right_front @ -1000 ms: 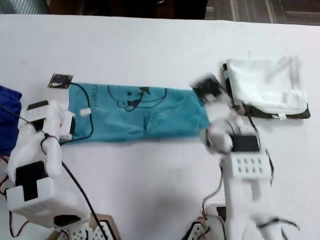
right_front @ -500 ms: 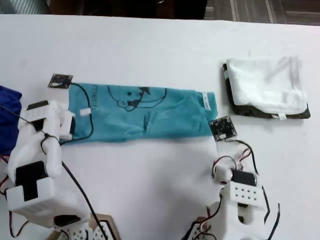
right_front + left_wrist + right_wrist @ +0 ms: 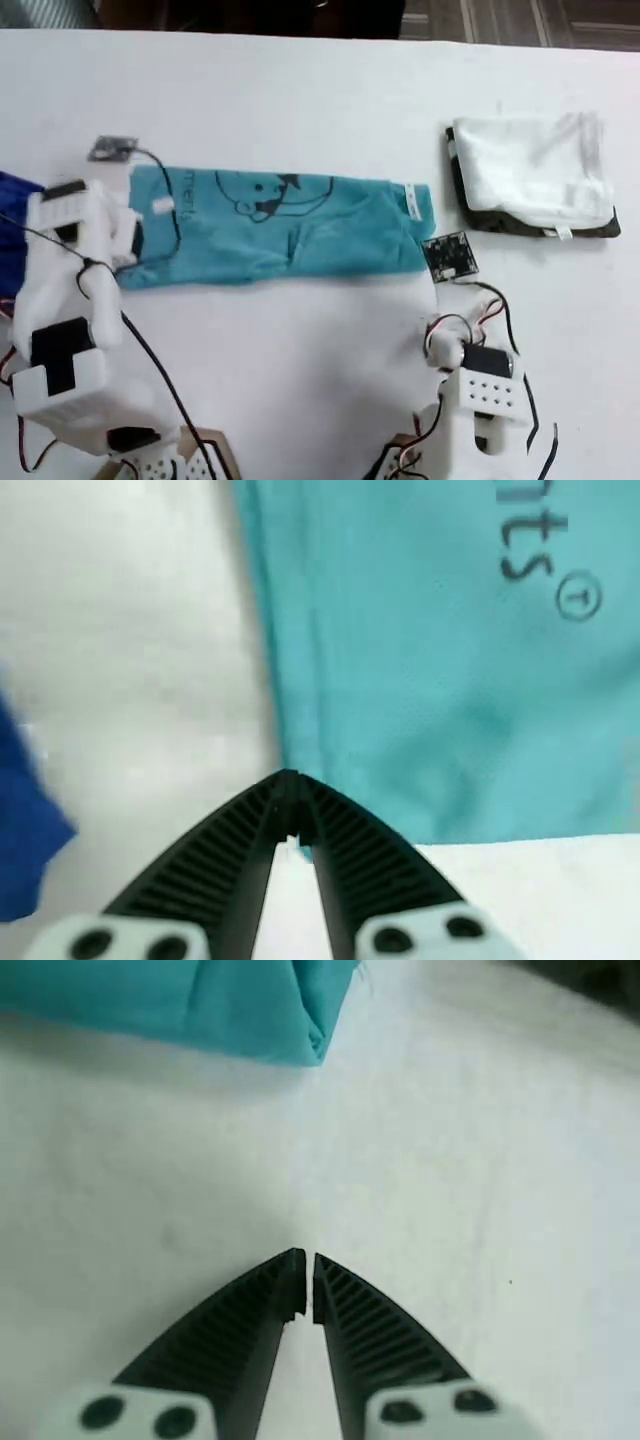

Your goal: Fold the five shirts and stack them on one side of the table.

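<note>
A teal shirt [image 3: 290, 225] lies folded into a long strip across the middle of the table. My left arm [image 3: 70, 290] stands at the strip's left end. My left gripper [image 3: 290, 780] is shut, and its tips pinch the teal shirt [image 3: 420, 660] at its near left corner. My right arm [image 3: 480, 370] sits at the front right, just off the strip's right end. My right gripper [image 3: 308, 1260] is shut with nothing in it, over bare table a little short of the teal corner [image 3: 300, 1040]. At the right, a folded white shirt [image 3: 530, 170] lies on a folded dark shirt [image 3: 540, 228].
A crumpled blue shirt [image 3: 15, 215] lies at the left edge, and blue cloth [image 3: 25, 830] shows beside my left gripper. Cables trail from both arm bases at the front edge. The white table [image 3: 300, 90] stretches bare behind the shirts and in front [image 3: 300, 370].
My right arm let go of the teal strip's right end and drew back toward the front edge. My left arm has shifted a little left and back, and the strip's left end moved with it.
</note>
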Controlling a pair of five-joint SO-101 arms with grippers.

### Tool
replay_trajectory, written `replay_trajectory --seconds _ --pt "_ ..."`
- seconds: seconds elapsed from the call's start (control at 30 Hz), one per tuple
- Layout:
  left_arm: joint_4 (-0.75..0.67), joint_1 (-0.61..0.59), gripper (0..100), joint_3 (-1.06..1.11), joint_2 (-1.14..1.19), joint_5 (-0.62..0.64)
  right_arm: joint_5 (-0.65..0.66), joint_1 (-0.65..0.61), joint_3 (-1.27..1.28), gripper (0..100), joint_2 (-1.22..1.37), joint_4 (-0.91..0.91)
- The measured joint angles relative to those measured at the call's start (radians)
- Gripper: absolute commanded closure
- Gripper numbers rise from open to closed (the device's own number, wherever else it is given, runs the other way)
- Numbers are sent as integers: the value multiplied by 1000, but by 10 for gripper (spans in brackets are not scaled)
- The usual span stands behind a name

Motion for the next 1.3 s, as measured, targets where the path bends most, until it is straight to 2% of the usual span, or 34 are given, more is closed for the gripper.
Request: replay_trajectory --seconds 0.13,0.4,0.7,0.97,1.03,1.13,1.17,1.2,1.3 --pt "98 -23 786 -178 23 5 0 0 3 978 -2 0" --pt "147 -20 801 -422 322 9 0 0 5 978 -2 0" --pt "318 -20 801 -845 675 8 0 -18 5 978 -2 0" --pt "425 -18 801 -1089 856 8 0 -21 5 978 -2 0" --pt "454 -20 816 -1137 893 6 0 -21 5 978 -2 0" --pt "497 -20 966 -1204 944 -6 0 -21 5 978 -2 0" --pt "512 -17 986 -1226 957 -14 0 -21 5 978 -2 0" --pt "528 -12 961 -1247 968 -23 0 -21 5 978 -2 0" --pt "552 -11 970 -1300 997 -34 0 -21 5 978 -2 -2"
